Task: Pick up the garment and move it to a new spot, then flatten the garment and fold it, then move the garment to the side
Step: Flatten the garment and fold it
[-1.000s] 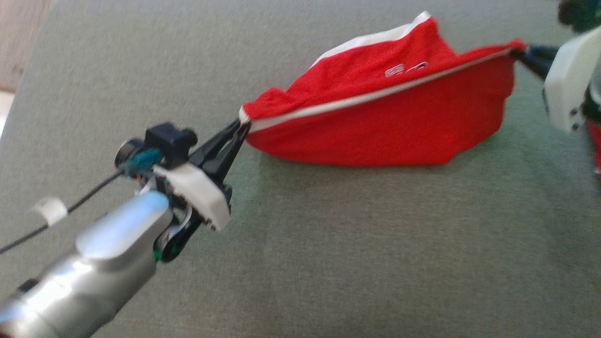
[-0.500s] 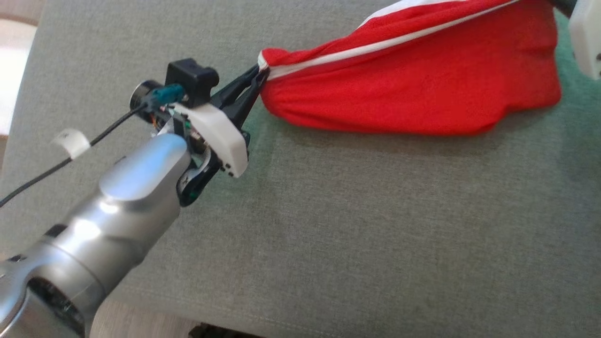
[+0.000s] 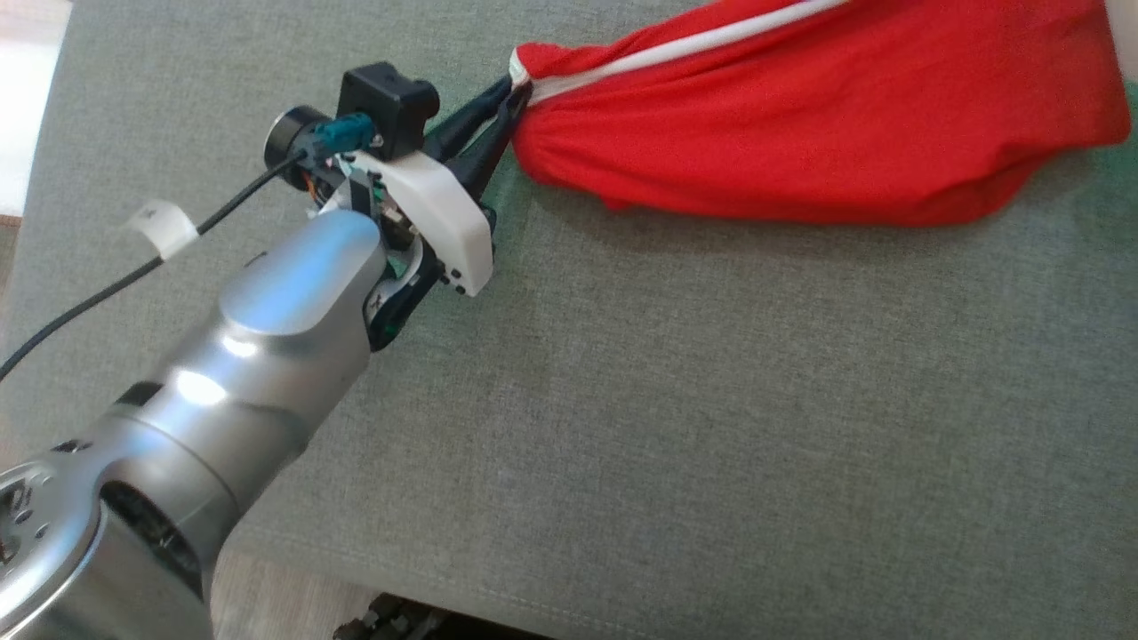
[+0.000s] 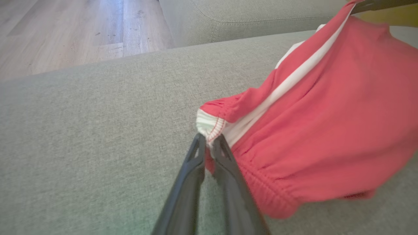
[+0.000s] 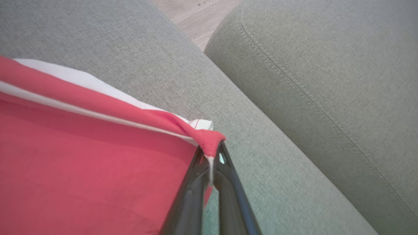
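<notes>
Red fabric with white trim, a single garment (image 3: 827, 133), hangs stretched between two grippers over the grey-green seat of a sofa (image 3: 711, 427). The left gripper (image 3: 511, 102), on a silver arm reaching in from the lower left of the head view, has its jaws pressed together on a bunched corner with a white hem. The right gripper (image 5: 211, 156), seen along its own dark fingers, has its jaws pinching the opposite red corner, where a thin white edge slips between them. The top edge runs taut from one grip to the other, while the loose belly of the cloth sags below it and seems to brush the seat, though contact cannot be confirmed. Judging by this, the pick-up is done and the garment is either being carried to its new spot or drawn out for laying down. Flattening, folding and moving it aside all appear to lie ahead, as the cloth is not yet spread flat and shows no deliberate fold. Counted: one garment, two grippers with two fingers each, one sofa seat, one rounded cushion (image 5: 326, 81) beside it, one black cable (image 3: 107, 284) on the left arm carrying one white tag (image 3: 164, 227) — and a strip of pale wooden floor (image 4: 65, 29) beyond
</notes>
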Robot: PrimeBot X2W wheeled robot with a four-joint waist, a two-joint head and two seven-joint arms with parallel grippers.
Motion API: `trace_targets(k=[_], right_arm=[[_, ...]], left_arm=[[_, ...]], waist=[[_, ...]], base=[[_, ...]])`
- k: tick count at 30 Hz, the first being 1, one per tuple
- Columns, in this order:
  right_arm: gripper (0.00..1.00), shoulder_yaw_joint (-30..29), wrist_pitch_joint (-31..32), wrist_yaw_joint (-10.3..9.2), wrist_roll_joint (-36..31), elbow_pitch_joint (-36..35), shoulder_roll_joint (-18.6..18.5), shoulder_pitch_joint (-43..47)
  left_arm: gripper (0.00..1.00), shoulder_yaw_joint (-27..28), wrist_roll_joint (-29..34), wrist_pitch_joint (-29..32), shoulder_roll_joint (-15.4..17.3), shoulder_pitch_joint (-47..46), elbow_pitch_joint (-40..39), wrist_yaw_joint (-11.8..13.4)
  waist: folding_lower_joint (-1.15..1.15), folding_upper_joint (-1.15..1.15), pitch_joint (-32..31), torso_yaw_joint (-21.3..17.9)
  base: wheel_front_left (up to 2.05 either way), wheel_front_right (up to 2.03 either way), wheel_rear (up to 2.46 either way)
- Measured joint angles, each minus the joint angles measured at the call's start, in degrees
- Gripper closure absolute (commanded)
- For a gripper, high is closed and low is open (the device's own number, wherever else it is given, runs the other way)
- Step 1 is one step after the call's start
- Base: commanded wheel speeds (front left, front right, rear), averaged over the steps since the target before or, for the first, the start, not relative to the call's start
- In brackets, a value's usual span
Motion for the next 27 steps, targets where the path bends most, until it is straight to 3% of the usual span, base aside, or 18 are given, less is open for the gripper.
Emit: trace_targets(k=[1, 2, 14, 18, 22, 27], right_arm=[[0.84, 0.0, 0.0, 0.00, 0.0, 0.0, 0.0, 0.0], [0.03, 0.2, -0.6, 0.00, -0.1, 0.3, 0.2, -0.4], [0.00, 1.2, -6.6, 0.00, 0.4, 4.0, 3.1, 0.1], [0.00, 0.4, -11.9, 0.00, 3.6, 5.6, 4.1, 2.7], [0.00, -0.9, -19.0, 0.00, 5.8, 6.6, 5.9, 7.1], [0.00, -5.2, -29.9, 0.00, 7.3, 9.3, 8.8, 12.0]], left_arm=[[0.00, 0.0, 0.0, 0.0, 0.0, 0.0, 0.0, 0.0], [0.00, 0.0, -0.1, -0.4, -0.2, -0.3, 0.4, 0.0], [0.00, -1.6, -3.3, -3.5, -0.7, -0.7, 2.3, 0.0], [0.00, -0.8, -4.1, -4.7, 0.3, -0.1, 3.0, 0.0], [0.00, 2.5, -4.5, -5.5, 1.9, 2.3, 3.2, 0.2], [0.00, 12.7, -1.5, -5.5, 4.4, 6.4, -3.8, 3.7]], waist=[[0.00, 0.00, 0.0, 0.0], [0.00, 0.00, 0.2, 0.1], [0.00, 0.00, -1.9, -0.7], [-0.01, 0.00, -4.4, -1.5], [-0.02, 0.00, -7.6, -2.6], [-0.02, 0.00, -11.7, -4.3]], base=[[0.00, 0.00, 0.00], [0.00, 0.00, 0.00], [0.00, 0.00, 0.00], [0.00, 0.00, 0.00], [0.00, 0.00, 0.00], [0.00, 0.00, 0.00]])
